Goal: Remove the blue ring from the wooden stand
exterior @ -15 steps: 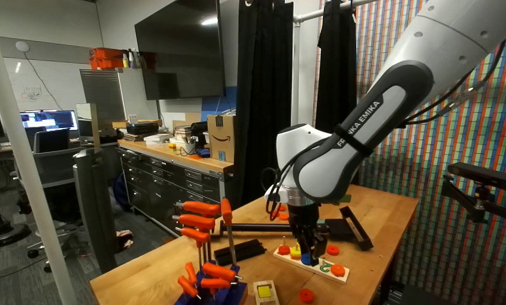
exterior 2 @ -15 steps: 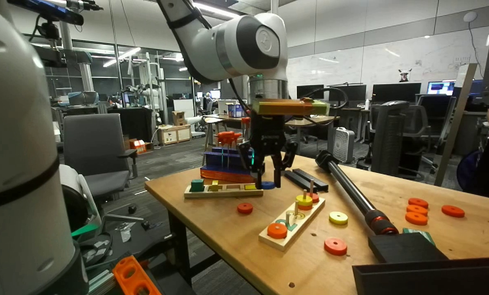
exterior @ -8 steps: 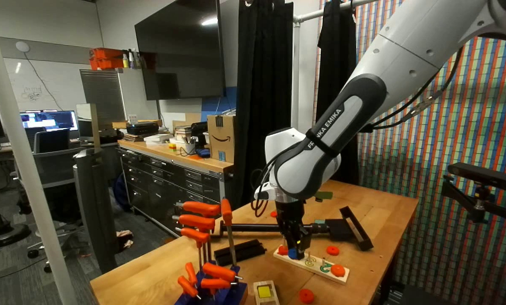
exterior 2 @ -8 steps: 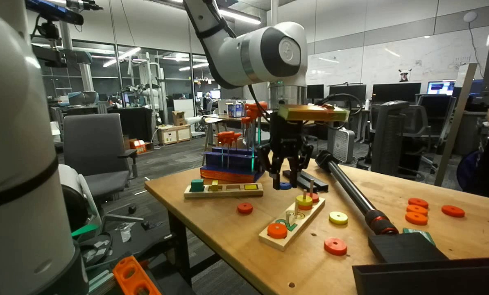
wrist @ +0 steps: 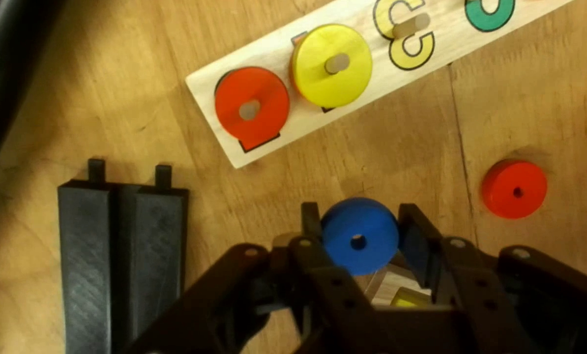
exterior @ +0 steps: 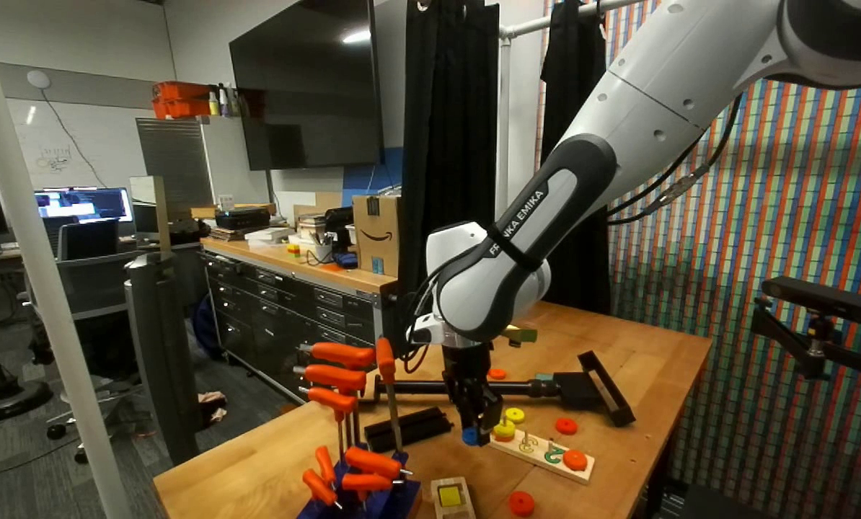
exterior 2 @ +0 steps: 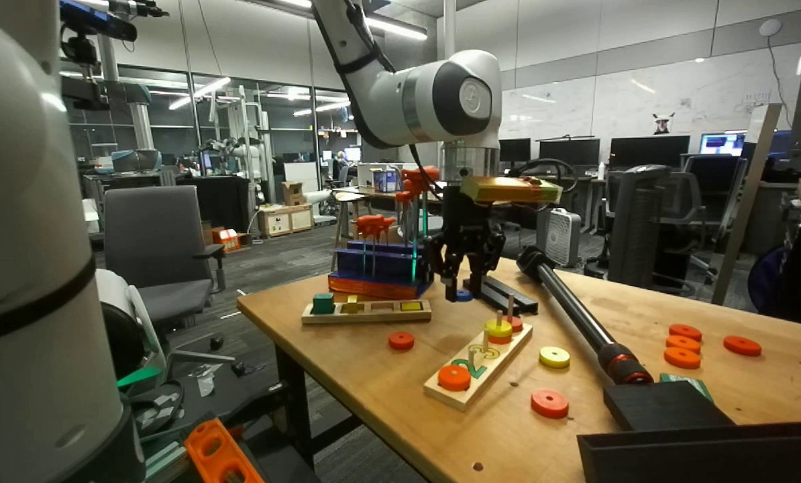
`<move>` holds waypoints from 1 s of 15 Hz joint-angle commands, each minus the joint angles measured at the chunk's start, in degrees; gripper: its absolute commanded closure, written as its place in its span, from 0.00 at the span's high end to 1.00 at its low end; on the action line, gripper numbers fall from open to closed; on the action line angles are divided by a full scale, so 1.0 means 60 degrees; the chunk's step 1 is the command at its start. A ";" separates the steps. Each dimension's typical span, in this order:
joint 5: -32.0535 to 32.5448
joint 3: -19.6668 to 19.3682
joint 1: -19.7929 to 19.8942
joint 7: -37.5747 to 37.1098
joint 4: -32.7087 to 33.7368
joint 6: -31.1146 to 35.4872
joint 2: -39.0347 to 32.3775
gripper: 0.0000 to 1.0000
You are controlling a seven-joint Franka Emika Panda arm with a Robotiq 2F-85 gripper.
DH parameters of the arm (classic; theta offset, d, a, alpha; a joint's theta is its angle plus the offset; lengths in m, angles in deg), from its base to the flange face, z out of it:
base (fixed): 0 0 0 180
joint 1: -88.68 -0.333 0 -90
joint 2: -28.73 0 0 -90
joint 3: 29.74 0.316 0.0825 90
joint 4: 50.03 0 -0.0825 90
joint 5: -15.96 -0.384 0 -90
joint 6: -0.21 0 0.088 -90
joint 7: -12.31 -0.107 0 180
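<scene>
Wrist view: holding blue ring [wrist: 365, 258] pinched in gripper [wrist: 358, 222], off and apart from wooden stand [wrist: 382, 81], so lower slowly, level, to tabletop [wrist: 411, 142] before letting go, height hard to judge.

We get moderate indoor light | in an exterior view we see a lit ceiling strip [exterior 2: 398, 29] | in an exterior view, glare streaks the wall screen [exterior: 308, 86] | wrist view: warm-toned tabletop [wrist: 421, 162], soft shadow beside a red ring [wrist: 514, 189], dark end effector [wrist: 360, 236] blurred towards the bottom edge
</scene>
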 commanded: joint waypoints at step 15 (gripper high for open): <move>-0.0430 0.0578 0.0270 -0.0247 0.0669 -0.1418 0.0138 1.00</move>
